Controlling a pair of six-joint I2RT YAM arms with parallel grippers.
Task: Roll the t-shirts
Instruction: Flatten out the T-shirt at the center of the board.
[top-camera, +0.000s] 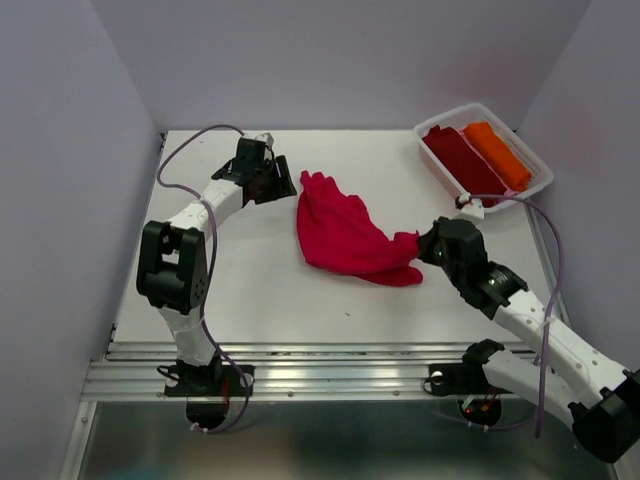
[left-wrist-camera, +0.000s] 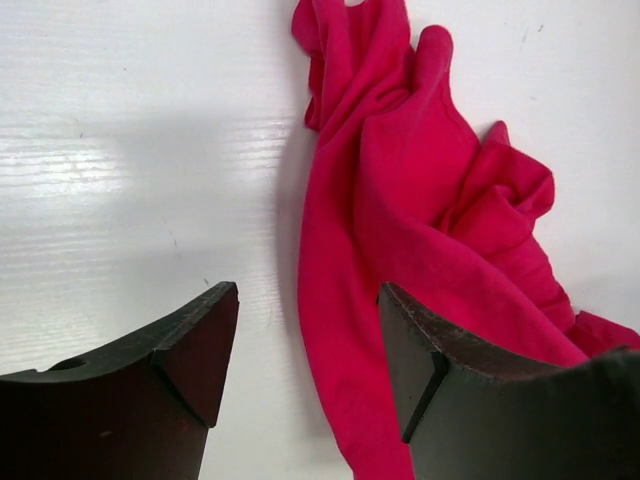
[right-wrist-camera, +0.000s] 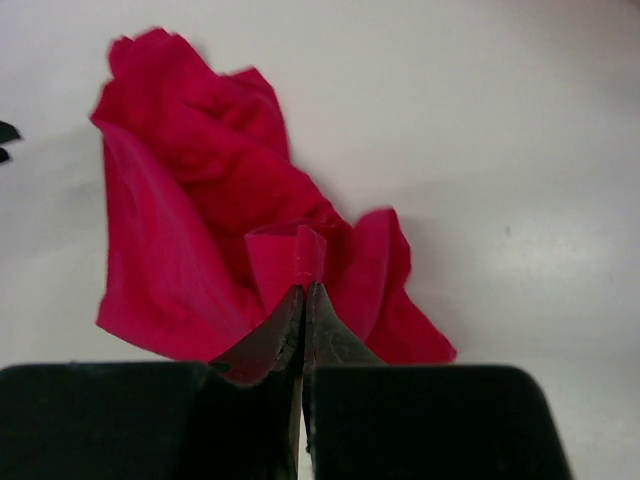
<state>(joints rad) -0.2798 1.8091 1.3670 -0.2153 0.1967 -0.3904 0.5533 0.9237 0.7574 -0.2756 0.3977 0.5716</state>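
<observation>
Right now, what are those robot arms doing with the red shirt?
The right claw is shut on a pinch of the crumpled red shirt on the table. The left claw is open by the shirt's other end, holding nothing. It isn't rolled yet. A maroon shirt and an orange shirt lie in the basket.

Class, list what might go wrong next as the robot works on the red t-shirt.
1. The right jaws pinch only a small fold of the red t-shirt; a pull may slip it free.
2. The shirt is bunched, so rolling now would come out lumpy.
3. The left jaws, open, sit at its very edge and may miss.
</observation>
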